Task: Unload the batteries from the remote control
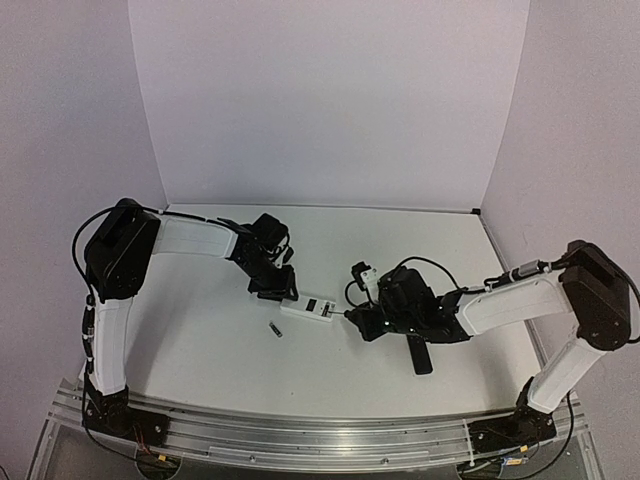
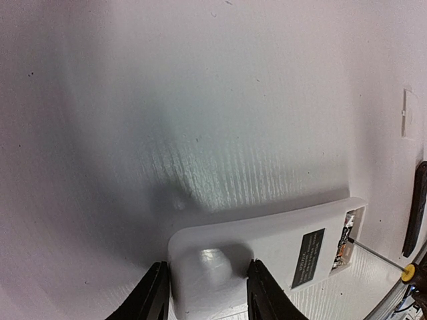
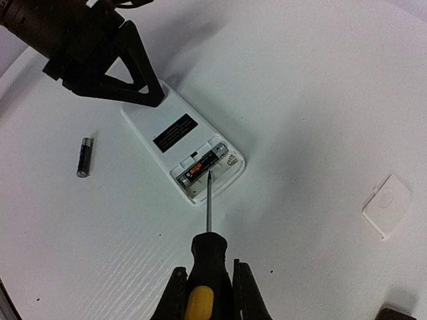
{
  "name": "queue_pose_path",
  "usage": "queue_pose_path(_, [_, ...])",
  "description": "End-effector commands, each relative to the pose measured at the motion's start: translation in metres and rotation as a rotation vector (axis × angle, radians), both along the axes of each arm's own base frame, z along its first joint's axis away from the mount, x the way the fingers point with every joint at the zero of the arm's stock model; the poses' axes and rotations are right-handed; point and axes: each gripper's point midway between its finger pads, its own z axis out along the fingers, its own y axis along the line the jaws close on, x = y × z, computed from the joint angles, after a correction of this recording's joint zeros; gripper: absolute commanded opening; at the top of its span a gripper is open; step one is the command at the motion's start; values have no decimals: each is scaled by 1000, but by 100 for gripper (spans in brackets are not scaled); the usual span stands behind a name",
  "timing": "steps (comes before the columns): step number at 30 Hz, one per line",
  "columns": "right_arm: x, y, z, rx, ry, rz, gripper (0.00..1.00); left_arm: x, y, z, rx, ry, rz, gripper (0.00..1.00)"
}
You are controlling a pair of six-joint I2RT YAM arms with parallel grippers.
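Note:
The white remote control (image 1: 308,308) lies back-up on the table with its battery bay open. One dark battery (image 3: 203,165) sits in the bay. A second battery (image 3: 83,157) lies loose on the table to the remote's left, and it also shows in the top view (image 1: 276,329). My left gripper (image 2: 208,283) is closing on the remote's closed end (image 2: 220,267), with a finger on each side edge. My right gripper (image 3: 208,293) is shut on the yellow-and-black screwdriver (image 3: 208,263). The screwdriver's tip rests at the bay beside the battery.
The white battery cover (image 3: 387,205) lies loose on the table to the right of the remote. A slim black remote (image 1: 420,355) lies beneath my right arm. White walls enclose the table at the back and sides.

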Motion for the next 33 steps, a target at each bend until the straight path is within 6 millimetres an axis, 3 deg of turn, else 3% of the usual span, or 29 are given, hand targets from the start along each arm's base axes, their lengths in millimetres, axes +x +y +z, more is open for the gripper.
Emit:
queue_pose_path(1, [12,10,8,50,0,-42,0,-43,27,-55,181,143,-45,39])
queue_pose_path(14, [11,-8,-22,111,136,-213,0,-50,25,-65,191,170,-61,38])
queue_pose_path(27, [-25,13,-10,351,217,-39,0,-53,32,-75,225,196,-34,36])
queue_pose_path(33, [-19,15,-15,370,195,-44,0,-61,34,-79,238,207,-36,36])
